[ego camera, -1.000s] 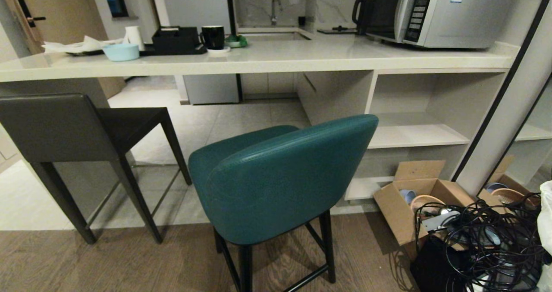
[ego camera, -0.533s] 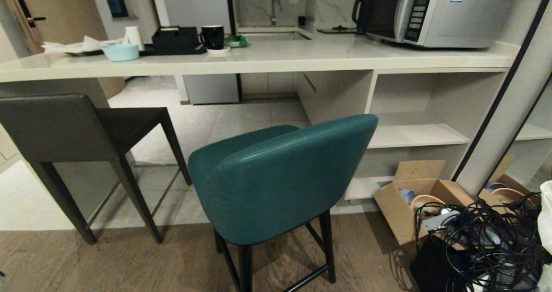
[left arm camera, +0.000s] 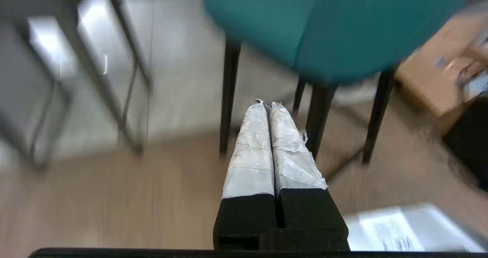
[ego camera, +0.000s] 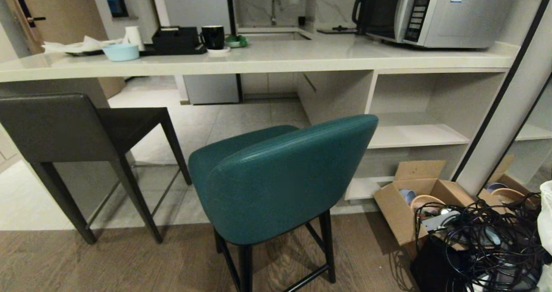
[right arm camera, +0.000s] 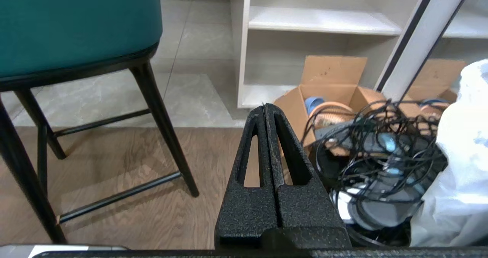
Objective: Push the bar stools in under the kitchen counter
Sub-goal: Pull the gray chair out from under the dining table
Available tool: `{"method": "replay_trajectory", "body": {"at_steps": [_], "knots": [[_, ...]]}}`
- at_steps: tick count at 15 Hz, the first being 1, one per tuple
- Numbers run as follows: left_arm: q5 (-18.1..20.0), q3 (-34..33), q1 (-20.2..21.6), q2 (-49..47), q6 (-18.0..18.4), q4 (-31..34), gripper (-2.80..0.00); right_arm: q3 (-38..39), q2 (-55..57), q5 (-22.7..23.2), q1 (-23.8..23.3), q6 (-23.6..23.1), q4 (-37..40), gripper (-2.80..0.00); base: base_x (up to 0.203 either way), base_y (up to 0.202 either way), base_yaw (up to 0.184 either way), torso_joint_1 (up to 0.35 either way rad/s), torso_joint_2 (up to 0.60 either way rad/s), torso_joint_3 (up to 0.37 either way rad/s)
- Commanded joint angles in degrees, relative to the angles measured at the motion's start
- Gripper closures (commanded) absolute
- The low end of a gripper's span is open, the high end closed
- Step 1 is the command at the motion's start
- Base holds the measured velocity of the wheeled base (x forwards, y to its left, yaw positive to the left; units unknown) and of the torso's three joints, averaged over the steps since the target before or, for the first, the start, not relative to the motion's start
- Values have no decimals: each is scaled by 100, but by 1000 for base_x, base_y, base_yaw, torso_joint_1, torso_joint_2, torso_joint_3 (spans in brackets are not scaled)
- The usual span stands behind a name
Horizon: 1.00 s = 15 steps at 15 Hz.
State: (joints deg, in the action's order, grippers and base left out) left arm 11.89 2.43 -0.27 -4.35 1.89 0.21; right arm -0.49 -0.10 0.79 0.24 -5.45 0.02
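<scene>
The teal bar stool point(ego camera: 280, 180) stands in the middle of the head view, its curved back toward me, a little short of the kitchen counter point(ego camera: 267, 61). The dark grey stool point(ego camera: 64, 128) stands at the left, its seat partly under the counter's edge. Neither arm shows in the head view. My left gripper point(left arm camera: 267, 104) is shut and empty, low over the wood floor behind the teal stool point(left arm camera: 328, 25), with the grey stool's legs point(left arm camera: 95, 75) off to one side. My right gripper point(right arm camera: 265, 105) is shut and empty, beside the teal stool's legs point(right arm camera: 160, 109).
A cardboard box point(ego camera: 414, 201) and a tangle of black cables point(ego camera: 483, 240) lie on the floor at the right, close to my right gripper. Open white shelves point(ego camera: 414, 132) sit under the counter's right end. A microwave point(ego camera: 440, 11), mug point(ego camera: 213, 36) and bowl point(ego camera: 121, 51) stand on top.
A dark speck at the bottom left corner of the head view half a second ago is gone. The stools and the rest of the scene have not moved.
</scene>
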Motion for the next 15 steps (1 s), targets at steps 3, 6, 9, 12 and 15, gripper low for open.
{"method": "replay_trajectory", "body": {"at_steps": [3, 6, 9, 12, 15], "knots": [[130, 26, 20, 435, -161, 84, 0, 41, 10, 0, 2, 38, -2, 0, 0, 0, 0, 0, 0, 0], [-892, 100, 27, 393, -45, 547, 0, 49, 10, -9, -16, 141, -2, 0, 0, 0, 0, 0, 0, 0], [-991, -132, 26, 433, 286, 290, 0, 49, 10, -18, -16, 167, -8, 0, 0, 0, 0, 0, 0, 0], [-969, -138, 18, 435, 321, 260, 0, 49, 10, -78, -17, 449, -18, 0, 0, 0, 0, 0, 0, 0], [-969, -138, 18, 435, 320, 269, 0, 49, 10, -89, -24, 492, -29, 0, 0, 0, 0, 0, 0, 0]]}}
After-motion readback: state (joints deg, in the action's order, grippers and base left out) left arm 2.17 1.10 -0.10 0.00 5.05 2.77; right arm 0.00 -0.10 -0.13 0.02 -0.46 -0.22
